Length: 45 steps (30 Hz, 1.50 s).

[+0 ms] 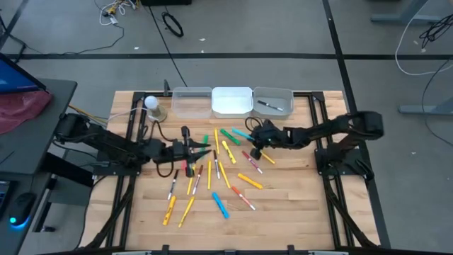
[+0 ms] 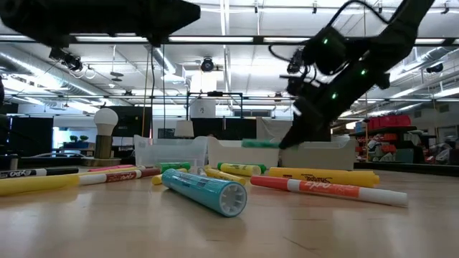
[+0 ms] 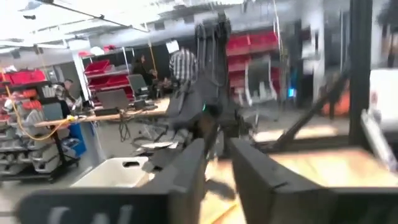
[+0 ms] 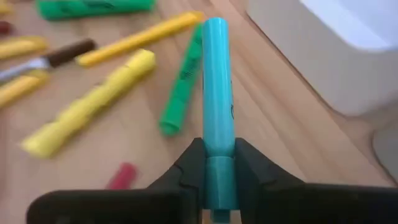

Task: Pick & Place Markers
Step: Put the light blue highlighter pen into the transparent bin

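Two dark arms work over a wooden table (image 1: 283, 212) strewn with markers (image 1: 226, 173). The right gripper (image 4: 219, 163) has its fingers pinched on a teal marker (image 4: 216, 93), just in front of the bins (image 1: 232, 101). Only its wrist view shows this grip. Held near one end, the marker could tilt or slip out when lifted. The left gripper (image 3: 217, 163) hovers apart from the scattered markers, fingers slightly parted, holding nothing.

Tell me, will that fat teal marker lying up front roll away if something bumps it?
Probably yes. The teal marker is round like a tube and lies on its side on the flat wooden table, so a sideways bump would likely roll it. It looks like stiff plastic, so it should not bend, and probably feels light.
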Motion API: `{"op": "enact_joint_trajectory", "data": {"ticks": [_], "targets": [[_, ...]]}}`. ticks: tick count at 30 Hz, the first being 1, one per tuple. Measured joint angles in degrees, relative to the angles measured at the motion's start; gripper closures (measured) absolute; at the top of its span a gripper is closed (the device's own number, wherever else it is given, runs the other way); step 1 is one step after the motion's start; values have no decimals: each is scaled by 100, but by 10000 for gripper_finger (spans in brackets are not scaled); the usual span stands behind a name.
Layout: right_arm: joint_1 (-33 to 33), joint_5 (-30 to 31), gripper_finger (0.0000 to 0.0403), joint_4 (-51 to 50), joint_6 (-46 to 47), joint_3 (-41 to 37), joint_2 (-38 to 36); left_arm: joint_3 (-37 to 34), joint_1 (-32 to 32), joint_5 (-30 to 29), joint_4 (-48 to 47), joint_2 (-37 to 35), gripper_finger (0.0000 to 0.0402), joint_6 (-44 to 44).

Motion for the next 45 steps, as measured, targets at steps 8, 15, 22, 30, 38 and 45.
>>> {"op": "enact_joint_trajectory", "data": {"ticks": [8, 15, 22, 30, 38, 45], "targets": [[849, -147, 354, -30, -759, 5, -763, 1918, 209, -57, -4010, 314, 150, 223], [1192, -136, 354, 65, -907, 6, -771, 3307, 435, 448, -5576, 1443, 115, 564], [1227, -125, 352, 90, -930, 4, -771, 4049, 630, 334, -6033, 2396, 144, 768], [1227, -124, 350, 153, -992, 4, -771, 4140, 745, 334, -6359, 2647, 190, 759], [1227, -138, 350, 239, -1041, 4, -771, 4138, 740, 421, -6406, 2693, 248, 706], [1227, -151, 348, 230, -1048, 4, -771, 4138, 740, 423, -6402, 2688, 319, 698]]}}
